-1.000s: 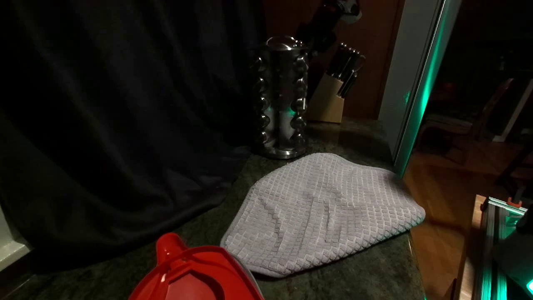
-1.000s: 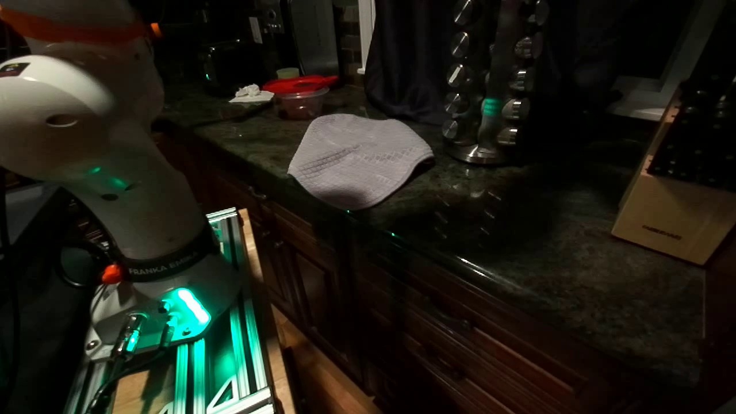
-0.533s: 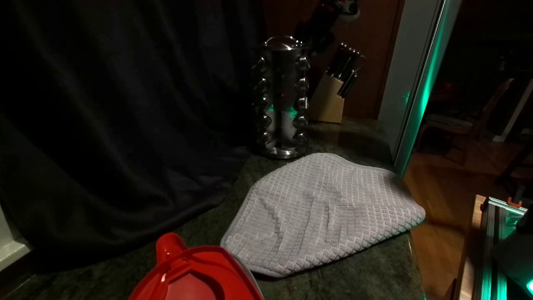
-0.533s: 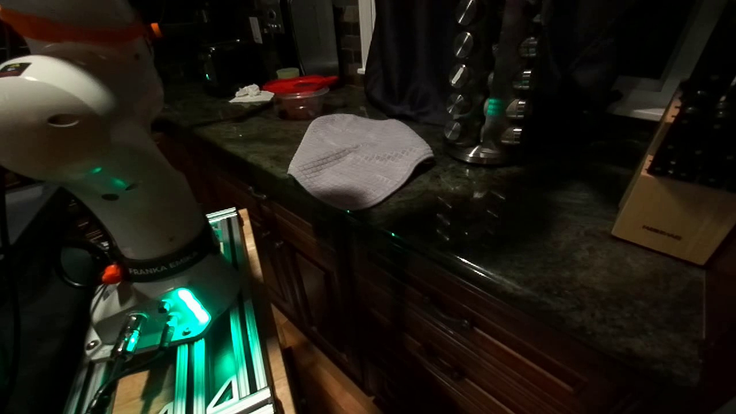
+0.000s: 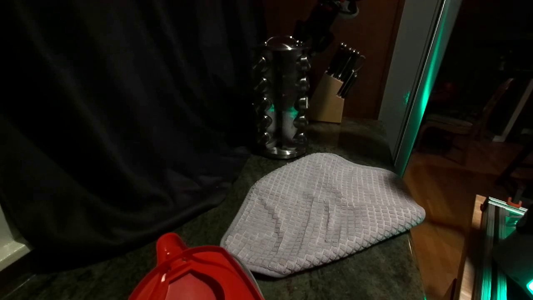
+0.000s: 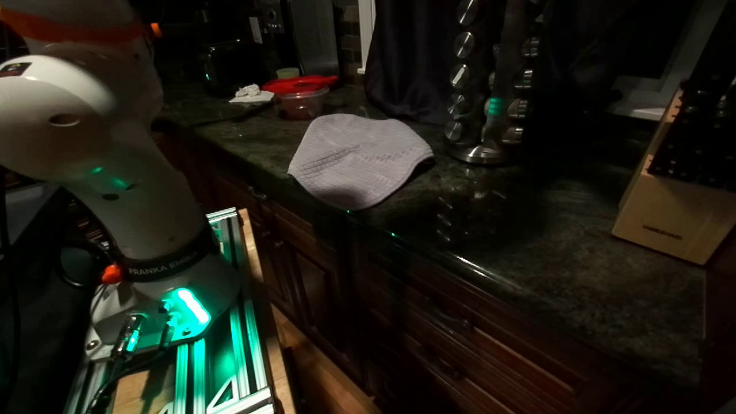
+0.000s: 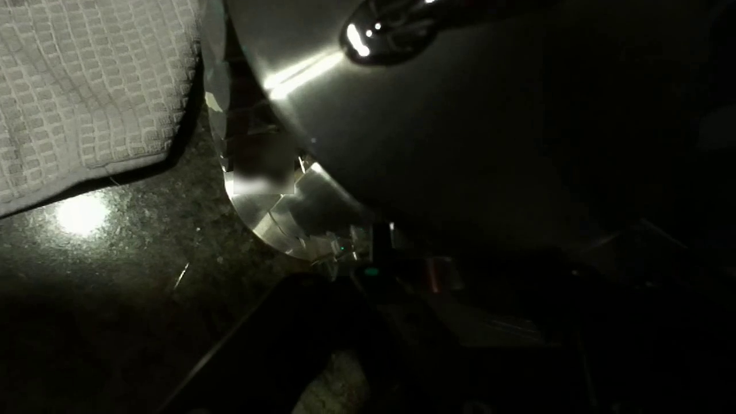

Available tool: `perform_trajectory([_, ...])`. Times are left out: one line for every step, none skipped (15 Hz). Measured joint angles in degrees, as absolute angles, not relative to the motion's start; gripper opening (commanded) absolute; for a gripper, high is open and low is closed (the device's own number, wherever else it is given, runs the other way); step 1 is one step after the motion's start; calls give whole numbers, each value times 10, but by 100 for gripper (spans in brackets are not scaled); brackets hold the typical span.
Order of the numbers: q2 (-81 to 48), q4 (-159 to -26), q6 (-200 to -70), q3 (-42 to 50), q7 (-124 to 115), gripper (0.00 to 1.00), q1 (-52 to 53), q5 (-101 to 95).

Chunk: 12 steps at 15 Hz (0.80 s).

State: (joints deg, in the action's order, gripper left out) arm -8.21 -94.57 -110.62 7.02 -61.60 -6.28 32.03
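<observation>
In an exterior view, the camera looks down over a nearby red plastic lid (image 5: 225, 266), along a dark green stone counter (image 5: 362, 137). In an exterior view, it faces the counter slantwise past a nearby white robot arm (image 6: 132, 195). All views share a grey waffle-textured cloth (image 5: 325, 208) and a cylindrical steel spice rack (image 5: 284, 96); the wrist view looks steeply down, close above the rack.

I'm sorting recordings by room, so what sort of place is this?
Most likely a home kitchen: a knife block and a tall spice rack stand on a dark countertop, with wooden drawers below.
</observation>
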Motion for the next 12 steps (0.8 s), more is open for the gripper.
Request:
perform_trajectory([-82,-946,-1108,70,-616,27,-62,317])
perform_trajectory([-82,-946,-1110,69,-616,27,-61,313])
perform_trajectory([-81,-946,-1112,69,-616,27,-61,309])
perform_trajectory([-81,-946,-1113,68,-616,27,-60,306])
perform_trajectory([-80,-946,-1115,68,-616,27,-60,303])
perform_trajectory([-80,-946,-1116,68,-616,27,-59,300])
perform_trajectory([-80,-946,-1117,67,-616,27,-58,297])
perform_trajectory([-80,-946,-1118,67,-615,27,-58,294])
perform_trajectory([-80,-945,-1120,66,-615,27,-57,291])
perform_trajectory([-80,-945,-1120,65,-614,27,-57,289])
perform_trajectory([-80,-944,-1120,64,-613,27,-57,287])
perform_trajectory([-80,-944,-1120,63,-612,27,-56,286])
